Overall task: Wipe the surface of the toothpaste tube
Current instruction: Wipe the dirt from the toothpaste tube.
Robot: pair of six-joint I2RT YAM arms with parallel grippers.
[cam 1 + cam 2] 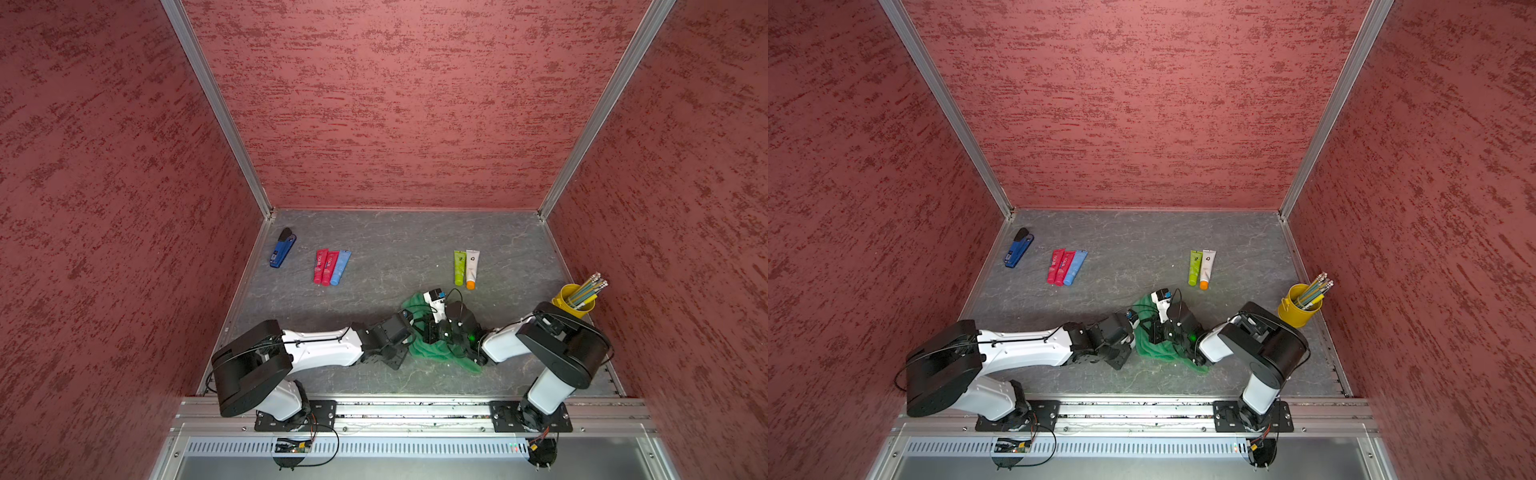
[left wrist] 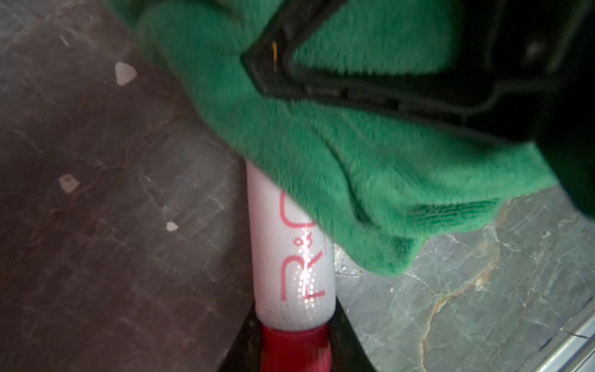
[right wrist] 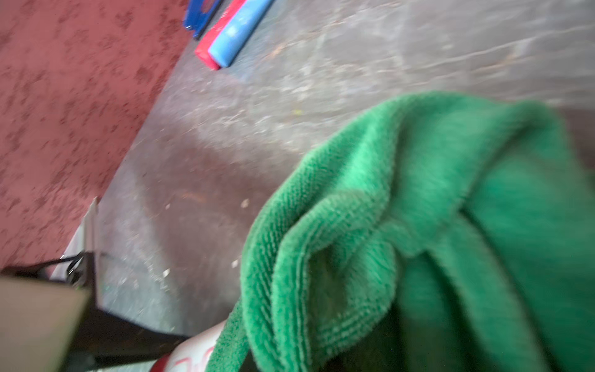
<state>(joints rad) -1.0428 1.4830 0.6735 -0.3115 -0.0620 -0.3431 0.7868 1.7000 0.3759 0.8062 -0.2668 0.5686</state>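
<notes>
In the left wrist view a white toothpaste tube (image 2: 289, 257) with red lettering and a red cap (image 2: 294, 348) points away from the camera. My left gripper (image 2: 294, 351) is shut on its cap end, a black finger (image 2: 347, 341) on each side. A green cloth (image 2: 354, 161) lies over the tube's far half, and my right gripper (image 1: 432, 332) is shut on a bunch of it. The right wrist view has the cloth (image 3: 418, 225) at its lower right, with a bit of the tube (image 3: 193, 354) below it. In both top views the cloth (image 1: 1158, 347) hides the tube.
Two red tubes and a blue one (image 1: 332, 266) lie side by side at the back left, next to a blue stapler (image 1: 283, 248). A green tube (image 1: 459, 268) and a white tube with an orange cap (image 1: 472, 268) lie behind the cloth. A yellow cup of pencils (image 1: 575, 299) stands at the right wall.
</notes>
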